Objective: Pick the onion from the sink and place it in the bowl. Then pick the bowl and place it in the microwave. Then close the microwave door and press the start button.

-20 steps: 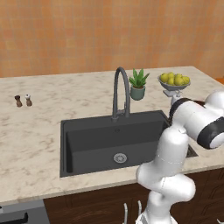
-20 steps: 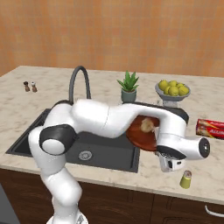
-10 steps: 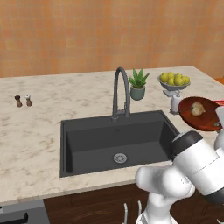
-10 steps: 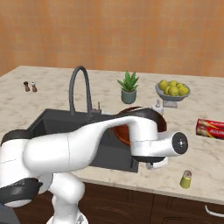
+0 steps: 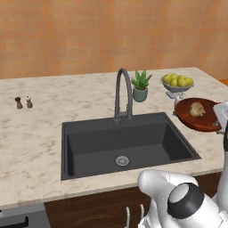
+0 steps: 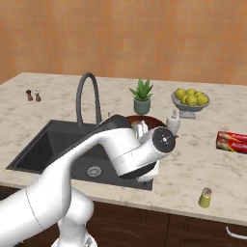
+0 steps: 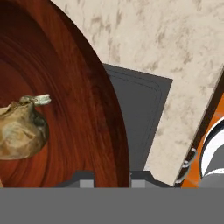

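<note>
Gripped by its rim, the bowl (image 7: 65,109) hung from the gripper (image 7: 112,175), whose two tips sat at either side of the wooden wall, closed on its edge so the load could be carried without a hand reaching inside. The onion (image 7: 19,131) lay in the hollow of the bowl, resting against the inner slope, which suggested the bowl was tilted somewhat as it was carried.

In the left base view the bowl (image 5: 199,115) showed at the right of the sink (image 5: 127,144), raised over the counter (image 5: 35,133), with the onion (image 5: 196,108) sitting in it; the grey bowl of lemons (image 5: 177,83) stood just beyond on the far side, and the potted plant (image 5: 140,85) beside the tap (image 5: 122,93). In the right base view the arm's forearm covered most of the bowl, leaving a sliver of its rim (image 6: 126,117) showing.

Judging by this, the onion step was done and the carry to the microwave was under way. A rim hold leaves the bowl free to tip, so the onion could roll out if the wrist leaned further.
</note>
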